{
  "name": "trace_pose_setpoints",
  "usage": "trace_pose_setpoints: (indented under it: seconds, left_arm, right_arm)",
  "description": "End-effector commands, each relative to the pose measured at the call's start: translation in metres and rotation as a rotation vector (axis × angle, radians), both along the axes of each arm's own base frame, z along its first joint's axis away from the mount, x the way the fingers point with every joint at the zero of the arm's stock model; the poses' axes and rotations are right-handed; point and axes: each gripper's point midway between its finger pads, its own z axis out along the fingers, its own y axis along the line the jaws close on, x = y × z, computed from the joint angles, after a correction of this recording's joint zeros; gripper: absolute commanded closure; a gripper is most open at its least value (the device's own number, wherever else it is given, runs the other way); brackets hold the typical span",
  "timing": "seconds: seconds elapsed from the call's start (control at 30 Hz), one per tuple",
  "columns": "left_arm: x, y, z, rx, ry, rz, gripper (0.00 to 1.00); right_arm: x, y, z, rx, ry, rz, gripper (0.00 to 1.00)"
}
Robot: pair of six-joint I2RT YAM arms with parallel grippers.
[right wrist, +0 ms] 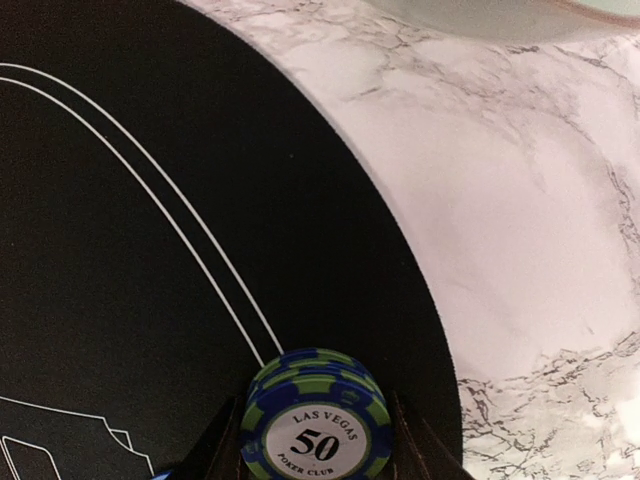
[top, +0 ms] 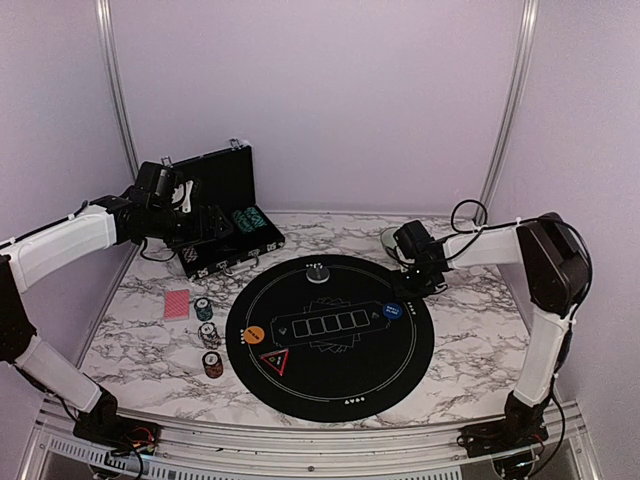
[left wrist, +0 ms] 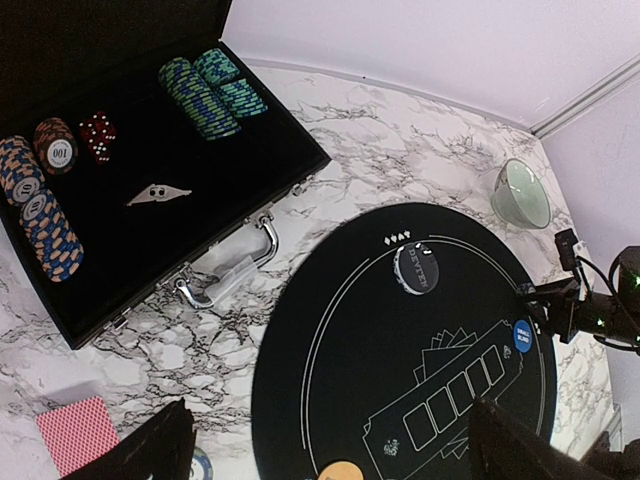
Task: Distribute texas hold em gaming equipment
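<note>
Blue-and-green chip stack (right wrist: 315, 425), top face marked 50: clamped between the two fingers of the right gripper (right wrist: 315, 445) at the far-right rim of the round black mat (top: 330, 392), close to the blue disc (top: 392, 312); whether it rests on the felt or hangs above it cannot be told. Three further chip stacks (top: 210, 334): in a loose column on the marble just off the mat's left edge, each apart from the next. Playing cards (top: 176, 303), pinkish-red backs: one small pile lying flat on the marble, left of the farthest of those stacks. Orange disc (top: 254, 334): on the mat, left side. Dealer disc (top: 317, 272), dark face, pale rim: on the mat at its far edge. Red triangle marker (top: 275, 361): on the mat, near left. Left gripper (left wrist: 330, 425): jaws spread wide, nothing between them, held above the table near the open case. Black case (top: 210, 175): lid raised, far-left corner of the table, holding rows of chips (left wrist: 205, 90) and red dice (left wrist: 98, 135). Pale green bowl (top: 390, 238): on the marble beyond the mat's far-right edge. Table top (top: 480, 340): white marble pattern with grey veining, a metal rail along the near edge. Room: plain lilac walls, aluminium posts (top: 115, 90) in the far corners
</note>
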Motion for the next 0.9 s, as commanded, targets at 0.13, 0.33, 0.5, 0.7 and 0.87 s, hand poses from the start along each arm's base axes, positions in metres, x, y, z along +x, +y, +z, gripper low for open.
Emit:
trace_pose_setpoints:
  seconds: [0.13, 0.33, 0.5, 0.7, 0.87]
  left_arm:
    - [0.005, -0.002, 0.006, -0.007, -0.010, -0.010, 0.03]
    - [0.004, -0.002, 0.005, -0.005, -0.008, -0.008, 0.03]
    - [0.004, -0.001, 0.005, -0.002, -0.009, -0.008, 0.03]
    - [0.004, 0.000, 0.006, 0.003, -0.015, -0.011, 0.03]
    - [0.003, 0.000, 0.005, 0.005, -0.014, -0.012, 0.03]
  right_arm:
    - [-0.039, -0.047, -0.033, -0.158, 0.177, -0.042, 0.61]
    - [-0.037, -0.044, -0.032, -0.145, 0.180, -0.036, 0.59]
    - [-0.035, -0.041, -0.032, -0.136, 0.182, -0.031, 0.55]
    - [-0.034, -0.039, -0.033, -0.128, 0.184, -0.029, 0.51]
    - [-0.032, -0.034, -0.031, -0.116, 0.179, -0.022, 0.48]
